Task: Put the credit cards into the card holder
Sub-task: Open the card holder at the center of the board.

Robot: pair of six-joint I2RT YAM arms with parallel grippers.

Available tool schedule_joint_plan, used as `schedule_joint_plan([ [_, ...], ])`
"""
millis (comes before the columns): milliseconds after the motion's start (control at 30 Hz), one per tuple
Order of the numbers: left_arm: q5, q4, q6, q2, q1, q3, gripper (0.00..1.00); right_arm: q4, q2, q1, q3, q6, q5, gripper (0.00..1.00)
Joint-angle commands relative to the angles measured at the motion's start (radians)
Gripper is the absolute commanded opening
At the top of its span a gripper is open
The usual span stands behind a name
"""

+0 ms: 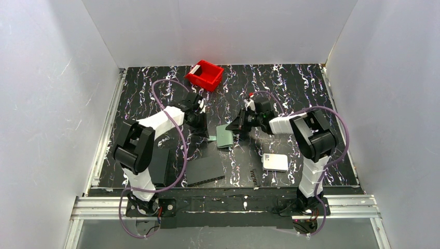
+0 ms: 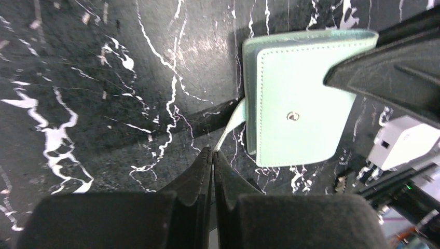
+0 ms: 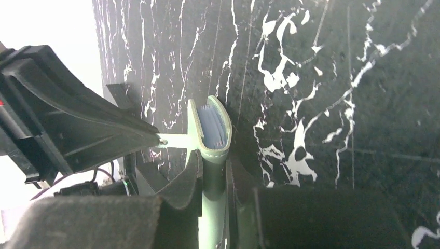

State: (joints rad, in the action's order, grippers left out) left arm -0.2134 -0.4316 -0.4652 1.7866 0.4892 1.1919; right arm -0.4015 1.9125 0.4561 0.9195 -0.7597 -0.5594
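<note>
The right gripper (image 3: 214, 171) is clamping the holder (image 2: 296, 104) mid-table (image 1: 290, 88). The left gripper (image 2: 212, 154), jaws together, is pinching its tab (image 2: 234, 120). A card (image 1: 196, 68) is lying in the red bin (image 1: 210, 79).

Bin: red open-topped plastic bin (image 1: 205, 74), on the far side of the left gripper (image 1: 207, 134), well apart.
Box: white rounded flat box (image 1: 275, 162), on the near side of the right gripper (image 1: 234, 127), off to its right.
Panels: two flat black rectangular panels; one (image 1: 205, 170) on the near side of the left gripper, the other (image 1: 163, 166) further to that gripper's left.
Strip: small black toothed strip (image 1: 254, 177), near the box's left edge.
Surface: black white-veined table top (image 1: 290, 88), under both grippers.
Enclosure: plain white walls (image 1: 218, 31) on three sides.
</note>
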Motion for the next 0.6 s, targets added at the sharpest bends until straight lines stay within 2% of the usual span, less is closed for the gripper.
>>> schedule_joint_plan([
  [0, -0.211, 0.056, -0.026, -0.052, -0.052, -0.066, 0.0, 0.212, 0.036, -0.015, 0.117, 0.208, 0.028, 0.18],
  [100, -0.302, 0.109, -0.061, -0.042, -0.102, -0.104, 0.0, 0.557, 0.007, -0.01, 0.232, 0.36, 0.229, 0.54],
  [200, -0.352, 0.124, -0.078, -0.021, -0.13, -0.119, 0.0, 0.768, -0.035, 0.027, 0.316, 0.48, 0.494, 0.7],
  [267, -0.389, 0.153, -0.106, 0.0, -0.14, -0.135, 0.0, 0.831, -0.074, 0.087, 0.34, 0.527, 0.688, 0.78],
  [400, -0.465, 0.207, -0.166, 0.041, -0.155, -0.152, 0.0, 0.809, -0.158, 0.271, 0.328, 0.592, 0.912, 0.9],
  [467, -0.467, 0.211, -0.169, 0.044, -0.159, -0.154, 0.0, 0.77, -0.187, 0.367, 0.32, 0.609, 1.012, 0.92],
  [567, -0.459, 0.209, -0.171, 0.042, -0.168, -0.156, 0.0, 0.69, -0.193, 0.476, 0.308, 0.624, 1.074, 0.93],
])
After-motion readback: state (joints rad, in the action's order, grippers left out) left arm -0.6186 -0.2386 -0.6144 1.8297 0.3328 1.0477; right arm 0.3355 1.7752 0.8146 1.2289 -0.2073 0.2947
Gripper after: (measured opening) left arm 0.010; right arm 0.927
